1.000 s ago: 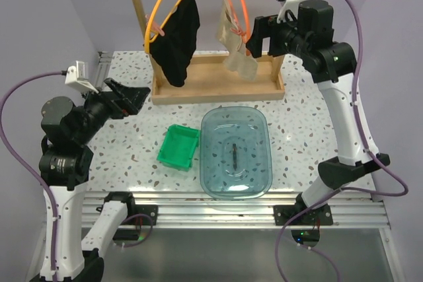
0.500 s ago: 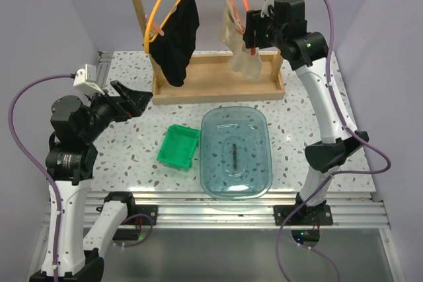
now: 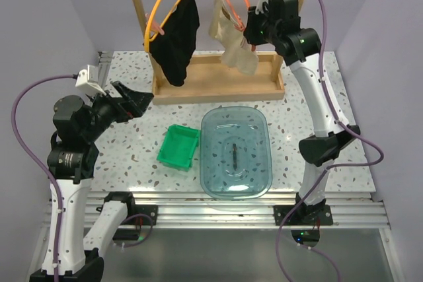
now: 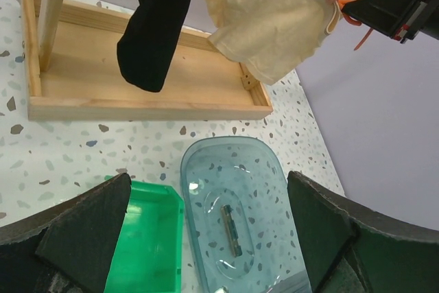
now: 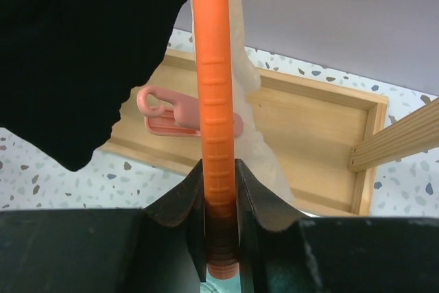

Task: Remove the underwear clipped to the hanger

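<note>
Plainly, both garments hang on the wooden rack (image 3: pixel 218 89) above the worktop (image 3: pixel 125 156): the black underwear (image 3: pixel 175 41) from the yellow hanger (image 3: pixel 154 21), and the beige underwear (image 3: pixel 232 41) from the orange hanger (image 5: pixel 214 87), whose hoop our right pincer (image 5: pixel 219 178) grips tight between its fingers. Our left pincer (image 3: pixel 140 102) stands wide and empty, high above the worktop and well apart from the rack. We judge the cloth light, limp and apt to stretch, so we would take it close under a pink clip (image 5: pixel 182 121) and pull down steadily, lest the hanger swing.
</note>
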Controlling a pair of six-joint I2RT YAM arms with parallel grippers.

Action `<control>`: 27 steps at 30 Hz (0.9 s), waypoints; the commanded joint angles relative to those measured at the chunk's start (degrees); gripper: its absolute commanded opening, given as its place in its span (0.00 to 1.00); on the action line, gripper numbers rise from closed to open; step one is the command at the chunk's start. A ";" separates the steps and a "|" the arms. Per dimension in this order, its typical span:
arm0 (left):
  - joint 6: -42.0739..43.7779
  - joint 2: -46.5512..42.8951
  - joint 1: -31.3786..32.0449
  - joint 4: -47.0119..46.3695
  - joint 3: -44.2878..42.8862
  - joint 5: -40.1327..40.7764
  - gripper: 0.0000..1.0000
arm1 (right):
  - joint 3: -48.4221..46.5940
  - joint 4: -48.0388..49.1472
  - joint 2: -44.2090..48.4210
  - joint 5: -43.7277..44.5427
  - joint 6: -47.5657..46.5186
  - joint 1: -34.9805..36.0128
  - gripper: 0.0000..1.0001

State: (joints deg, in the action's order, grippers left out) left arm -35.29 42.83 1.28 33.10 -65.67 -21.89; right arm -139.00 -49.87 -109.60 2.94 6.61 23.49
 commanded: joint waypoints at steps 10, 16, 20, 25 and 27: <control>0.75 1.73 1.09 -3.66 -1.83 -2.63 1.00 | 0.05 6.54 8.26 -4.35 5.52 -0.02 0.00; 1.19 3.49 2.15 -4.80 -2.27 -2.37 1.00 | 4.79 12.42 12.40 -3.03 5.96 -0.02 0.00; 1.19 4.28 2.41 -5.68 -1.74 -2.64 1.00 | 1.63 12.42 10.11 -1.97 6.13 0.07 0.00; 1.45 4.89 2.76 -6.21 -1.22 -2.72 1.00 | -0.56 13.58 7.74 -2.23 6.66 0.07 0.00; 1.89 5.07 2.85 -6.12 -1.22 -2.46 1.00 | -3.54 11.38 6.60 -2.67 6.31 -0.02 0.00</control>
State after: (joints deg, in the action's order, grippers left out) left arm -35.18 47.72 3.60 29.93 -65.78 -23.42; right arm -137.62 -41.06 -101.25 0.45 12.12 23.51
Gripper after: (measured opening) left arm 0.999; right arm 0.205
